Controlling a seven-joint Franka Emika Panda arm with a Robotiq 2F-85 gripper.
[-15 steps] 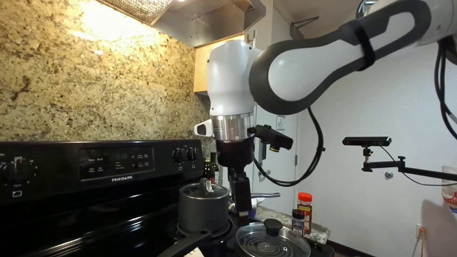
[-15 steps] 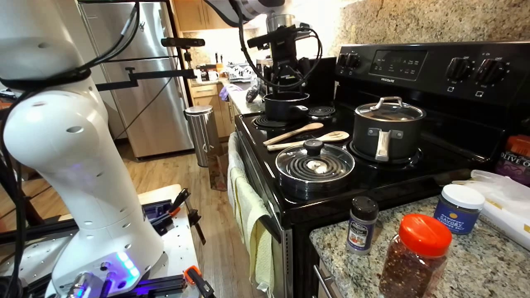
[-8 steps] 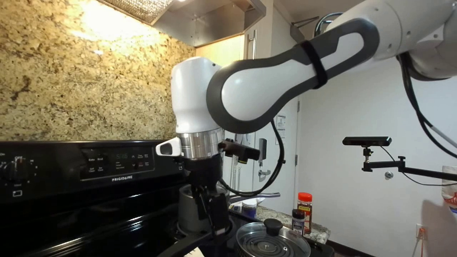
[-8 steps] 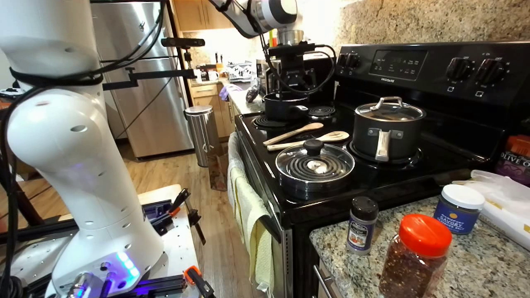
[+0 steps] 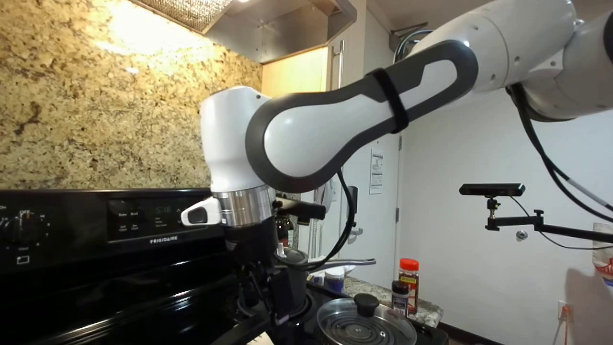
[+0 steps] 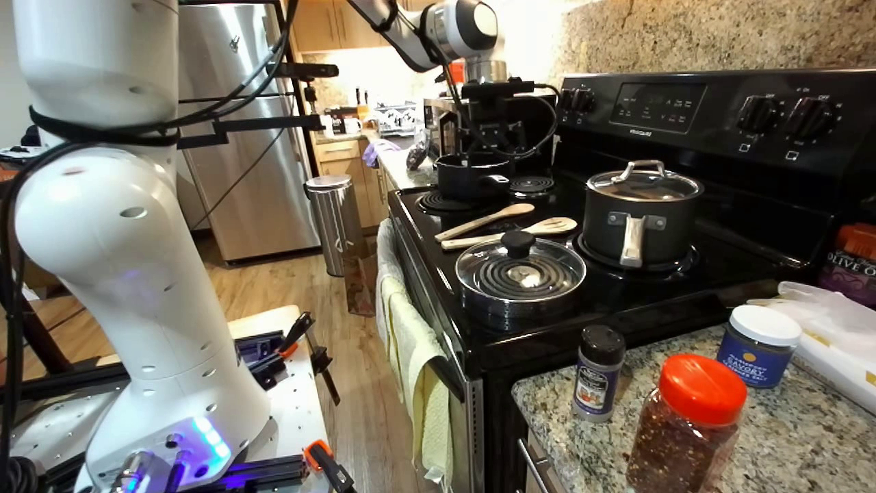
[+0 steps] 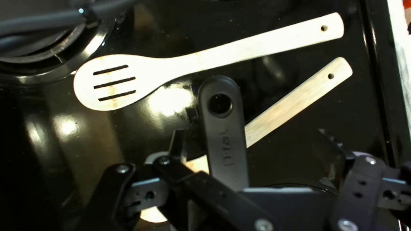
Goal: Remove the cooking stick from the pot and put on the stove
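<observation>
White arm (image 5: 306, 139), grey trim (image 5: 407, 79), black gripper (image 7: 253, 142)

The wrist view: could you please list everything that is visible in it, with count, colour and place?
stove: one, glossy black, most of the background
burner ring: one, dark with shiny rim, upper left
pot: one, dark grey, top left corner, blurred
slotted spoon: one, pale tan, across upper half
plain spoon: one, tan, right to lower left, partly hidden
pan handle: one, dark grey, centre
blurred strip: one, whitish, right edge, unclear
small patch: one, red, top right corner, unclear
pincer: one, black, open, lower half
</observation>
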